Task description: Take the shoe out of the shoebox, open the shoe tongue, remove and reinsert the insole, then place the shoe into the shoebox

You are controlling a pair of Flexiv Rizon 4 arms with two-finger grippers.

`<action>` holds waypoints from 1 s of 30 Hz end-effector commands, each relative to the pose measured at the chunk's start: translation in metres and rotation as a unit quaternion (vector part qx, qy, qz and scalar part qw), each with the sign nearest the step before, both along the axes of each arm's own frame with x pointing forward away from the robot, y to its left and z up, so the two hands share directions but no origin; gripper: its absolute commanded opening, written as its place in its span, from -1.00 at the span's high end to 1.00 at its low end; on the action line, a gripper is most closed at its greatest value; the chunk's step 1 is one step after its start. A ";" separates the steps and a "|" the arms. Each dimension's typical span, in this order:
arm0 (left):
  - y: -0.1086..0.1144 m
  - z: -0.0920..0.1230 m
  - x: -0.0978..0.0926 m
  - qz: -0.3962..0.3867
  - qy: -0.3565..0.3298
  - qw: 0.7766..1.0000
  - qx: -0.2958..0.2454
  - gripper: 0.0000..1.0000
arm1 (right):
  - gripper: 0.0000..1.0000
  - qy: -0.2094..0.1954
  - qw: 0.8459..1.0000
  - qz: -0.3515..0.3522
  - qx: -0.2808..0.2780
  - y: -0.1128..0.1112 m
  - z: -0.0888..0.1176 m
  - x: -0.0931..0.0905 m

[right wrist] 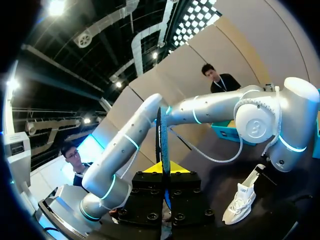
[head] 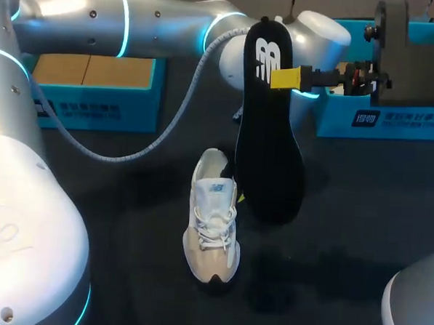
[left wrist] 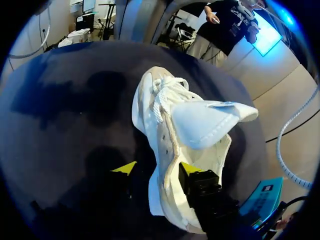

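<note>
- White shoe [head: 212, 220] upright on the dark table [head: 344, 242], just below the centre of the head view, toe toward the lower edge, outside both boxes.
- Tongue [left wrist: 205, 122] lifted clear of the laces [left wrist: 162, 97], leaving the mouth of the shoe wide open.
- Left gripper [left wrist: 157, 168] at the heel end, fingers spread. One yellow tip inside the collar, the other outside with a dark gap between it and the side wall, so nothing clamped.
- Black insole [head: 270, 151] out of the shoe, hanging upright in the middle of the head view, lower end just beside the laces.
- Right gripper [head: 280, 77] reaching in from the right edge, pinching the insole near its upper end.
- Seen edge-on in the right wrist view, insole [right wrist: 162, 135] squeezed between both yellow tips.
- Blue shoebox [head: 96, 111] at upper left, brown inside.
- Second blue box [head: 394, 122] at upper right, behind the right gripper.
</note>
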State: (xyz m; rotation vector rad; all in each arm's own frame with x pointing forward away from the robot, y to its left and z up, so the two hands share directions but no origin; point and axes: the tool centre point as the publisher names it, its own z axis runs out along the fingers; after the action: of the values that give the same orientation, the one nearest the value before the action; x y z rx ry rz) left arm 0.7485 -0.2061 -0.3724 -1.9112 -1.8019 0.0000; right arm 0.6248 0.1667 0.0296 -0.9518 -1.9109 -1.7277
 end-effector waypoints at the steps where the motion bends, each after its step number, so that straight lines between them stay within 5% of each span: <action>1: 0.002 0.024 0.008 0.022 0.018 0.998 -0.058 -1.00 | 1.00 0.001 1.000 -0.001 -0.001 0.004 0.000 0.001; 22: -0.016 0.123 0.035 0.080 0.021 0.955 -0.286 -1.00 | 1.00 0.001 1.000 -0.001 -0.001 0.004 0.000 0.001; 30: -0.007 0.156 0.039 0.091 0.008 0.930 -0.355 -1.00 | 1.00 0.058 0.997 -0.037 0.022 -0.022 -0.008 0.018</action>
State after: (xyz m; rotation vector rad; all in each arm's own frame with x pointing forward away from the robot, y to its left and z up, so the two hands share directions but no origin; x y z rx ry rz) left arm 0.7935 -0.2279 -0.2279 -2.1185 -2.0548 0.6500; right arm 0.6421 0.1544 0.0283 -1.0796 -1.7913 -1.7058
